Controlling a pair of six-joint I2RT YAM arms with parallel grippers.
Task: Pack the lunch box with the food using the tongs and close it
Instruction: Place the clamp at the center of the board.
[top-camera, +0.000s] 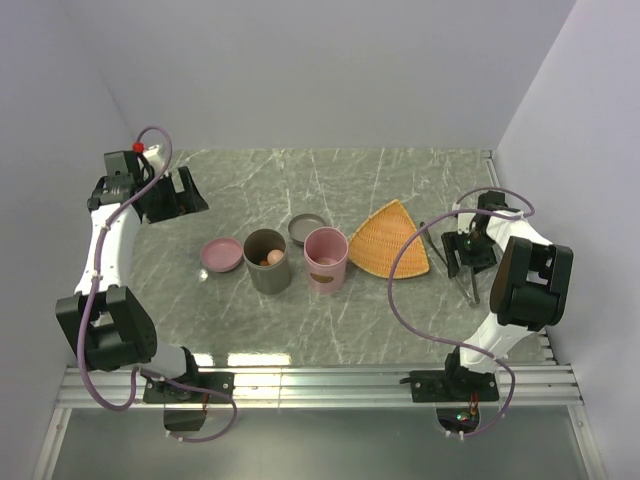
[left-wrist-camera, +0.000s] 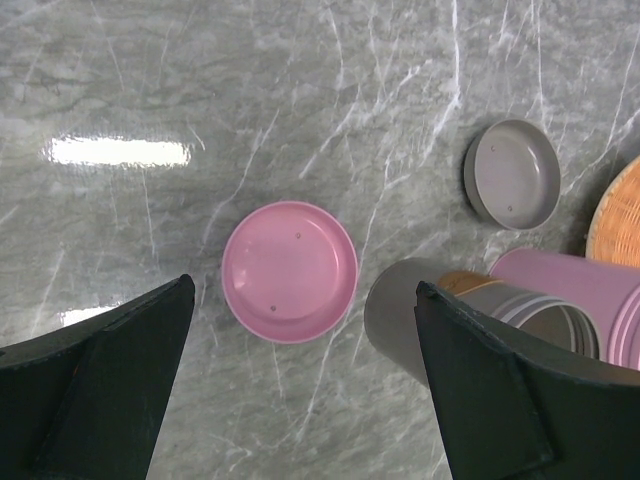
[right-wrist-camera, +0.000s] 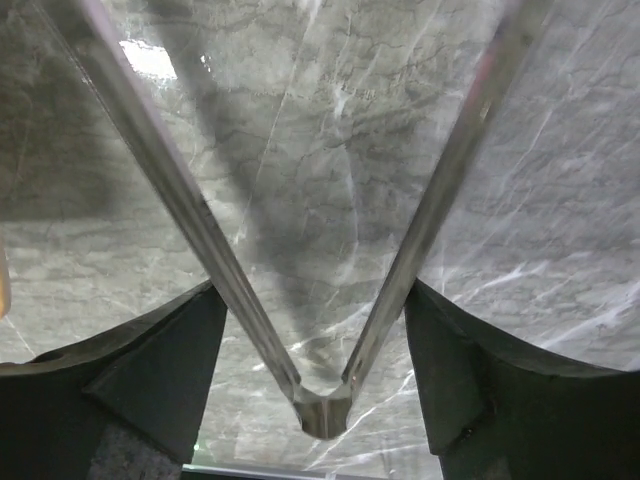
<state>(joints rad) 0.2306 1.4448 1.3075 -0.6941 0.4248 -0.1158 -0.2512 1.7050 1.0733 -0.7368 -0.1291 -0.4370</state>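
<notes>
Top external view takes in the whole counter (top-camera: 400, 320). A pink lid (top-camera: 221, 254), a grey container (top-camera: 262, 278), a grey lid (top-camera: 307, 229), a pink container (top-camera: 326, 278) and an orange woven tray (top-camera: 390, 240) sit in a loose row. Only from up there can you look down into the two upright, uncovered containers and see the food (top-camera: 274, 258). An orange-brown bit and a pale pink ball lie in the grey one, and something beige lies in the pink one. The tray carries nothing.

Left wrist view catches just an orange sliver at the grey container's rim. It does show the left tool (left-wrist-camera: 305, 290) plainly, with its fingers wide apart and nothing between them, hanging over the pink lid, which lies hollow side up.

Right wrist view is the only one that shows the tongs (right-wrist-camera: 322, 405) properly. They are two slim, shiny metal arms joined in a small rounded bend and spreading away in a V over the marbled surface. They sit between the fingers of the right tool (right-wrist-camera: 312, 290), each arm against a finger's inner edge. Whether the fingers squeeze them or merely touch, I cannot tell. From above the tongs are only thin dark lines just right of the tray.
</notes>
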